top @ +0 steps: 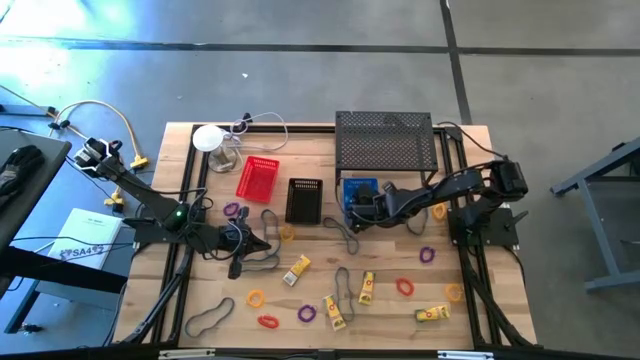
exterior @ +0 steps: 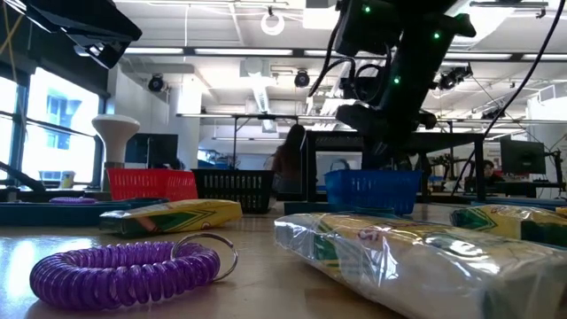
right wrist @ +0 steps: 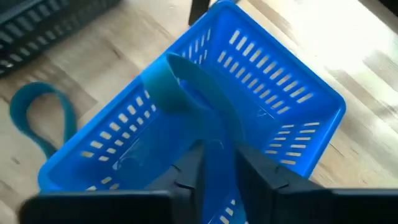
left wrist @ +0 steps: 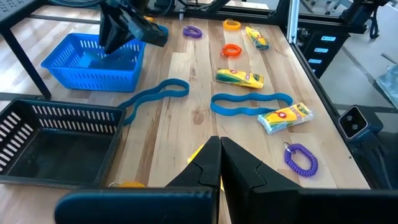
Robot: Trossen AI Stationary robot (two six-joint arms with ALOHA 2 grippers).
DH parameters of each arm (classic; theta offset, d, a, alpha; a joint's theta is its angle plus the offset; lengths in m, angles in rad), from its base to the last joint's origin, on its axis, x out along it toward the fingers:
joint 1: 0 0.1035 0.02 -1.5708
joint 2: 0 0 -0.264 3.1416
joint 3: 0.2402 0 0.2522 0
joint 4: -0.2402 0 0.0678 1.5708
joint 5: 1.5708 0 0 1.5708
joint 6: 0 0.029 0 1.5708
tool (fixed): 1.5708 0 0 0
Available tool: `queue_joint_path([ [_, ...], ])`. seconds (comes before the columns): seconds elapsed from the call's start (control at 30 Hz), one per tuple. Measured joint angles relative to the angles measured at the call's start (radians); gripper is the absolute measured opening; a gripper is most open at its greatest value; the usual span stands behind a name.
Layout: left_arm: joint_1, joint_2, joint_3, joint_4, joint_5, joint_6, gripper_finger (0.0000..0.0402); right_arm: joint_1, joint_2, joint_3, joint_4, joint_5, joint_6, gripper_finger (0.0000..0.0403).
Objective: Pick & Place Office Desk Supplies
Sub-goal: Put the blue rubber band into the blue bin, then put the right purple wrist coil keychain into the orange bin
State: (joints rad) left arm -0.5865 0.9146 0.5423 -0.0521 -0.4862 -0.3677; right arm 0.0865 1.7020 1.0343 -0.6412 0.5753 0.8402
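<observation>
While the right gripper [right wrist: 217, 165] is held above the small blue slotted plastic basket [right wrist: 292, 93], a blue-grey rubber-band loop [right wrist: 180, 93] is seen between its fingers — draped over the basket's rim and interior — the fingers letting it go. The left gripper [left wrist: 219, 163], fingers pressed together, is positioned over the wooden table [top: 390, 310]. Yellow crayon packets [left wrist: 239, 78] and coiled rings [left wrist: 301, 158] lie scattered across the tabletop.
</observation>
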Motion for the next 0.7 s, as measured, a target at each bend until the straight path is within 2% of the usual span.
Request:
queue_joint_path([
  [0.17, 0.0, 0.0, 0.0, 0.0, 0.0, 0.0, 0.0, 0.012, -0.009, 0.0, -0.004, 0.071, -0.04, 0.016],
  [0.3, 0.0, 0.0, 0.0, 0.0, 0.0, 0.0, 0.0, 0.017, -0.058, 0.0, -0.027, 0.015, -0.052, 0.0192],
  [0.4, 0.0, 0.0, 0.0, -0.001, 0.0, 0.0, 0.0, 0.032, -0.11, 0.0, -0.087, -0.089, -0.038, 0.0196],
  [0.5, 0.0, 0.0, 0.0, -0.001, 0.0, 0.0, 0.0, 0.05, -0.154, 0.001, -0.188, -0.269, 0.007, 0.0191],
  [0.6, 0.0, 0.0, 0.0, -0.001, 0.003, 0.0, 0.0, 0.084, -0.176, 0.001, -0.326, -0.444, 0.113, 0.0182],
  [0.7, -0.001, 0.0, -0.004, -0.003, 0.014, 0.0, 0.0, 0.13, -0.183, 0.001, -0.439, -0.543, 0.207, 0.0173],
])
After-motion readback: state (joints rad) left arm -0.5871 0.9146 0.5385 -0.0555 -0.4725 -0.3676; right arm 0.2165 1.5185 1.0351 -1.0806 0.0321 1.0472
